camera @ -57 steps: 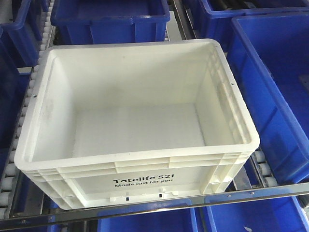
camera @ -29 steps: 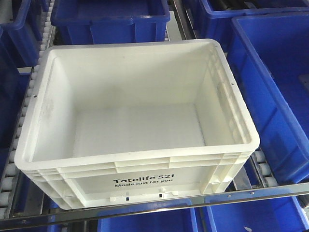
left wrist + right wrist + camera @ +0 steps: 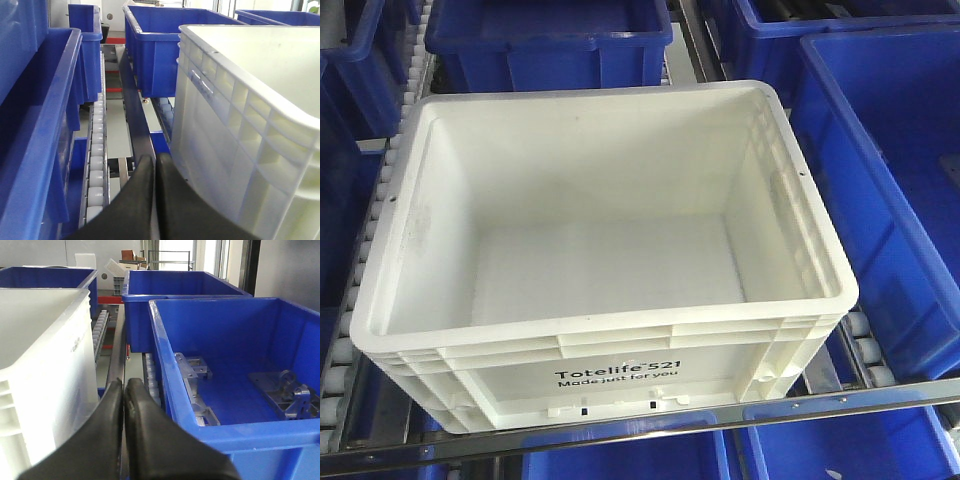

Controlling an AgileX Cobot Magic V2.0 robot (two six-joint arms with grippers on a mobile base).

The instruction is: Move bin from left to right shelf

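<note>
On rollers: 1 white bin (image 3: 600, 250) | 2 closed grippers, left (image 3: 154, 161), right (image 3: 124, 385)

Your two hands, both closed

Your left hand (image 3: 154, 161) and right hand (image 3: 123, 385) each point forward, black fingers pressed together, holding nothing.

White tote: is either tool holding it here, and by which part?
Nothing is held. The left tool is shut empty beside one side wall of the white tote, and the right tool is shut empty beside the other.
</note>
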